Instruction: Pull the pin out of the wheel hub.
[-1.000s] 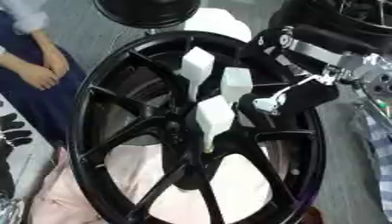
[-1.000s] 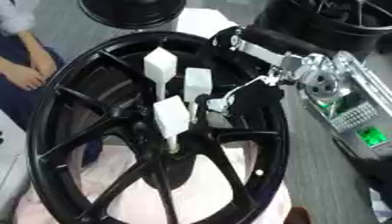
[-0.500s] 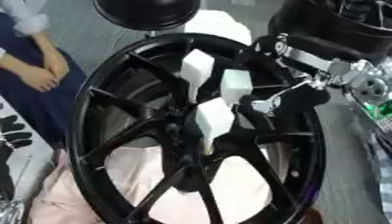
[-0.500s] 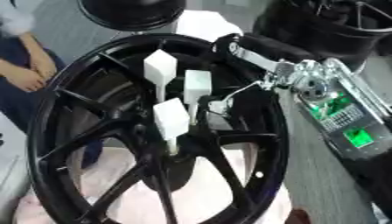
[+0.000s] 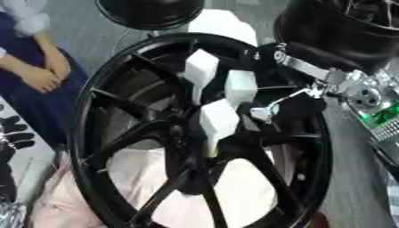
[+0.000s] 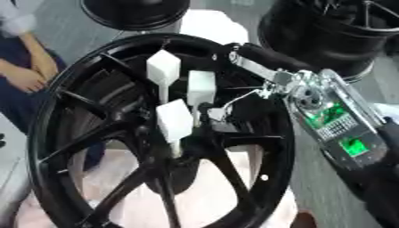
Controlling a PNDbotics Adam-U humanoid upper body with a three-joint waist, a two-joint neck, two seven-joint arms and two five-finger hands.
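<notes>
A large black wheel hub [image 5: 101, 116] lies tilted and fills most of both views. Three white block-headed pins stand near its centre: a far one [image 5: 201, 71], a right one [image 5: 240, 87] and a near one [image 5: 218, 120]. My right arm comes in from the right, with its silver wrist [image 6: 308, 95] above the rim. The black right hand [image 6: 248, 107] reaches between the spokes, and its pale fingertips [image 6: 215, 114] lie against the foot of the right pin. Black on black hides whether they pinch it. Dark fingers of my left hand [image 5: 14, 133] show spread at the left edge.
A second black wheel [image 5: 343, 26] stands at the back right, and a third [image 5: 148, 11] at the back. A white block [image 5: 222, 22] lies behind the hub. Pink cloth [image 5: 140, 178] shows through the spokes. A seated person [image 5: 39, 75] is at the left.
My right forearm and wrist have barely moved over the rim, and the fingertips have stayed by the right pin. All three pins stand where they were.
</notes>
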